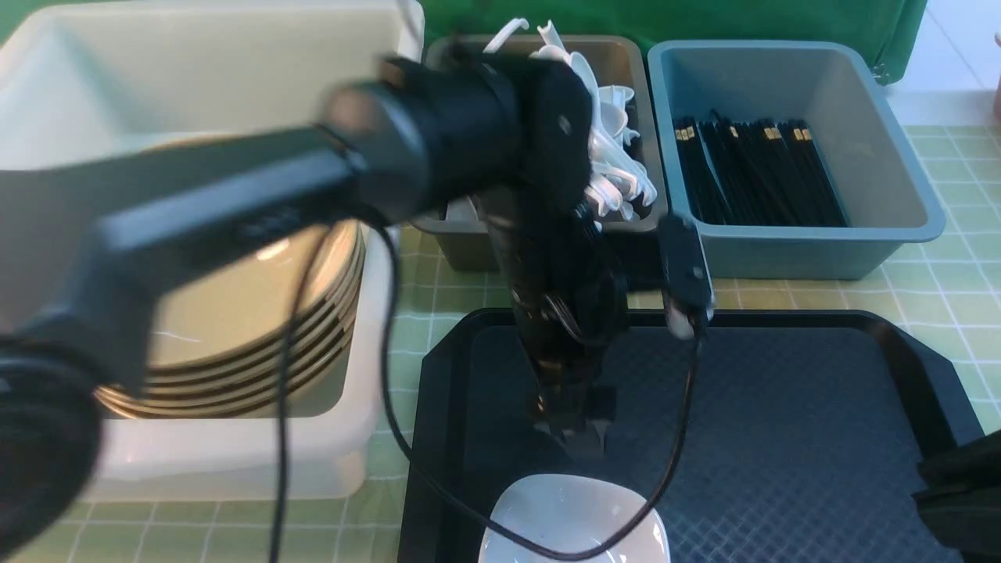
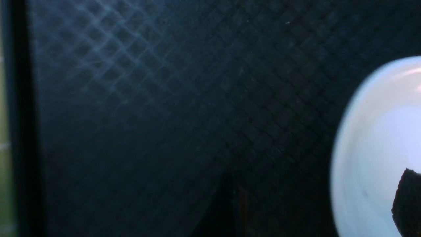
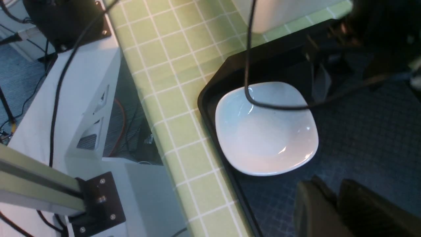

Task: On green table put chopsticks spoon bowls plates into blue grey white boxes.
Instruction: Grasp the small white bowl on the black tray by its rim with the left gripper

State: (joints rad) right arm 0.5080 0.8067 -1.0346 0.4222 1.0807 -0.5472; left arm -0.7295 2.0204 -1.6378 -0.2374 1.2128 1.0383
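My left gripper (image 1: 575, 426) hangs spread and empty over the black tray (image 1: 821, 438), just behind the white bowl (image 1: 575, 516). My right gripper (image 3: 333, 189) looks nearly closed; I cannot tell whether fully.

**Surroundings of the work area: tray, backdrop and frame**

A black tray (image 1: 821, 438) is lying flat in the foreground of the front view; its floor is showing a fine diamond texture, and a raised rim with clipped corners is running round it. A green cloth (image 1: 704, 19) is hanging as a backdrop along the far edge, and a pale tiled floor (image 1: 950, 47) is showing beyond it at the right. In the right wrist view a white cabinet (image 3: 82, 85) is standing on blue-grey carpet (image 3: 19, 75), a black cable (image 3: 54, 98) is trailing over it, an orange cable (image 3: 122, 128) is curving beside it, and an aluminium bar (image 3: 33, 184) is ending in a black bracket (image 3: 98, 200).
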